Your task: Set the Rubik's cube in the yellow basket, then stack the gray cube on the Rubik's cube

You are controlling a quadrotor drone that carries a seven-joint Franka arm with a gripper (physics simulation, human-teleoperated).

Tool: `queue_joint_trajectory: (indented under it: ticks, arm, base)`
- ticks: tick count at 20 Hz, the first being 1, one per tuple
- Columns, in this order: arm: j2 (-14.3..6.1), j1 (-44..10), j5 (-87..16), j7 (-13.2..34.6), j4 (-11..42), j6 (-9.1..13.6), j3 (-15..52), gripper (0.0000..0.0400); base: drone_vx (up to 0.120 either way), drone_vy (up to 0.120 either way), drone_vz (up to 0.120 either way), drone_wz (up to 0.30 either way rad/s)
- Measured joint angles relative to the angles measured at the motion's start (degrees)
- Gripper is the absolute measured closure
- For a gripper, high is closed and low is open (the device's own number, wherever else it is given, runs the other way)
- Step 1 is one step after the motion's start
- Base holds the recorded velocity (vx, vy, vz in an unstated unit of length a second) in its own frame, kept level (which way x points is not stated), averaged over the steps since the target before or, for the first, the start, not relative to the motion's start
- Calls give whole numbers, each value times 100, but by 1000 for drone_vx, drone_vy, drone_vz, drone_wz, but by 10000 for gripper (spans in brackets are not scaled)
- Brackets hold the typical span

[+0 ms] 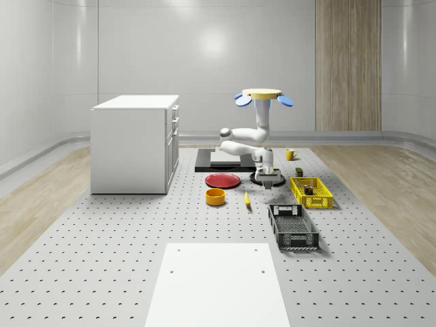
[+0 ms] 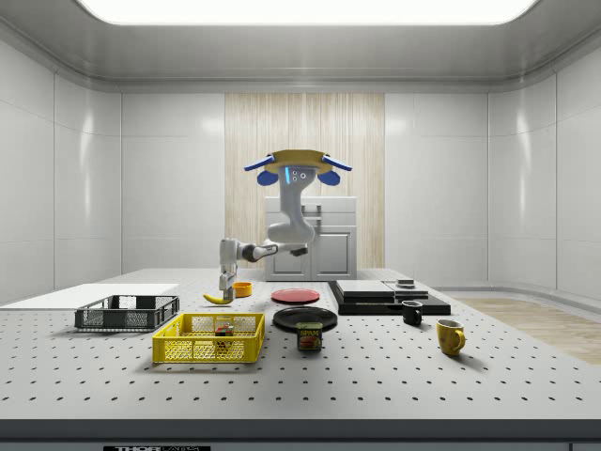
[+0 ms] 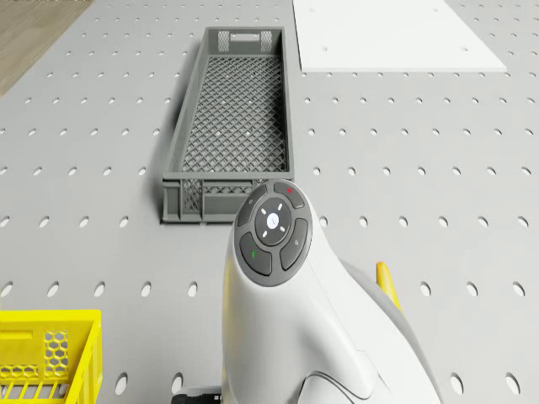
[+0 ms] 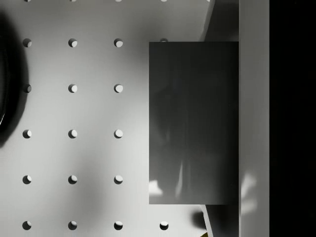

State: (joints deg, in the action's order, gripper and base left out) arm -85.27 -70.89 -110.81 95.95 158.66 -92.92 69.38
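Note:
The drone (image 1: 262, 96) hovers above the table (image 1: 122, 259) near its middle, with the arm (image 3: 278, 278) bent downward. My gripper (image 1: 270, 180) hangs low by the black plate (image 2: 304, 318), beside the yellow basket (image 1: 311, 193). It is shut on the gray cube (image 4: 192, 123), which rests against one finger (image 4: 254, 118) a little above the perforated surface. The Rubik's cube (image 1: 308, 188) sits inside the yellow basket (image 2: 208, 338), where its coloured faces (image 2: 223, 328) show through the mesh. A corner of that basket (image 3: 46, 353) appears in the drone view.
A dark grey crate (image 1: 293, 227) lies in front of the yellow basket. A red plate (image 1: 223, 180), an orange bowl (image 1: 215, 197) and a banana (image 1: 246, 199) sit nearby. A white cabinet (image 1: 133, 143) stands at the whole-scene view's left. A can (image 2: 309, 336) and two mugs (image 2: 450, 335) stand close to the side camera.

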Motion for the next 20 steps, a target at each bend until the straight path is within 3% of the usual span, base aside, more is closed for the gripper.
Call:
queue_joint_trajectory:
  ticks: [3,7,15,20]
  arm:
    - [-6,1,21,2,7,4,21,150]
    - [-13,0,36,5,10,3,34,150]
    - [-28,-4,49,9,11,-8,43,150]
    - [-37,-8,54,12,11,-16,45,150]
  base:
    - [0,0,120,0]
    - [-20,120,100,0]
    - [-115,120,0,0]
    - [0,120,0,0]
